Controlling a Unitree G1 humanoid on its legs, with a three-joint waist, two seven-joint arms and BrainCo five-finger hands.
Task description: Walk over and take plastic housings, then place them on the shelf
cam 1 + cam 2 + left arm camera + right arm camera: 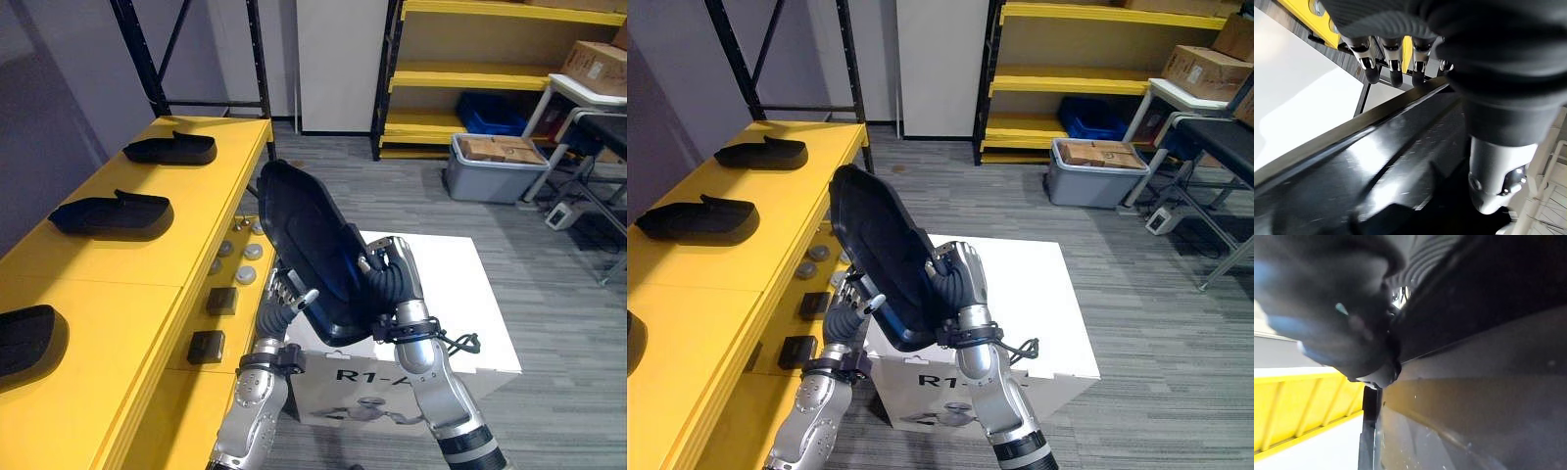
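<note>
Housings (pixel 113 213) are already lying three in a row on the yellow shelf (pixel 147 269), while the robot is carrying another black housing (pixel 309 245) tilted up over the white box (pixel 460 313), its left hand (pixel 282 292) open at the rim and right hand (pixel 392 279) clasping it, with the placing yet to come, I'd say.

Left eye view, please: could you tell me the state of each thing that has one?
Held plastic housing, raised, tilted on edge.
Left hand, open at its rim.
Right hand, against its other side.
Three shelf housings, lying flat, untouched.
Grey bin, lidless, holding cardboard boxes.
</note>
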